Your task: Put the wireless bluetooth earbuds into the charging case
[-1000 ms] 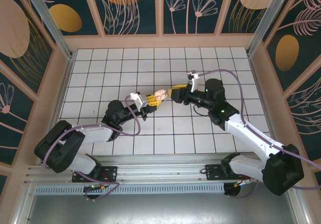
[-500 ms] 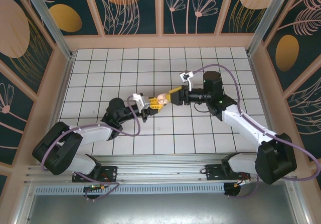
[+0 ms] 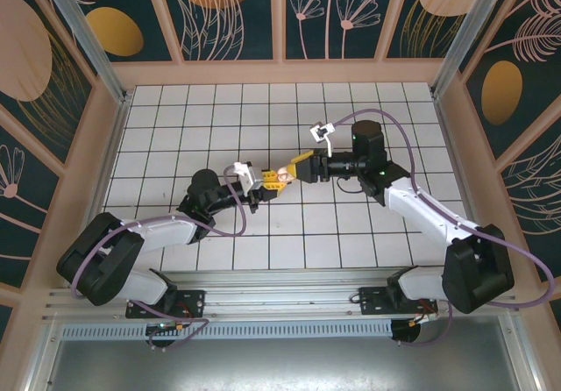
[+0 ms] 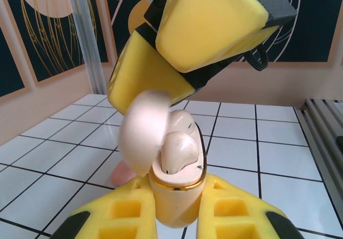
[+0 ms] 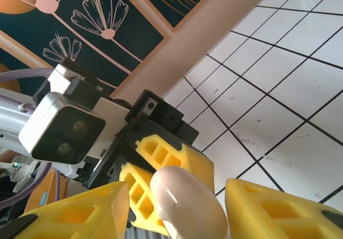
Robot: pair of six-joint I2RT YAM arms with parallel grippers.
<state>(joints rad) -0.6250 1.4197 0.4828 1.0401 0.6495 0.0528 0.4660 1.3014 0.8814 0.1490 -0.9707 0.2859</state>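
Risk lies with the lid point(image 4: 142, 129) of the charging case point(image 4: 177, 196): it stands hinged up on the case's left side, and the right gripper point(image 4: 177, 51) hangs directly above it. Its yellow fingers are half spread to either side of the lid's dome, one pad close against it and a gap at the other, so no pinch that I can make out. A push off the hinge line could twist the case in its grip, or snap the lid down on an earbud sitting proud. The left gripper point(image 4: 179, 209) is clamped tight on the case's lower half, holding it upright, clear of the bench point(image 4: 278, 153) below. Wireless bluetooth earbuds point(image 4: 177, 150): two pale beige, glossy, rounded pieces, nested in the case's top inside the gold rim, the nearer one marked with a small dark slot. Whether fully seated, cannot tell. Pinkish blur point(image 4: 123, 169) on the bench below the case, to its left; unidentifiable.
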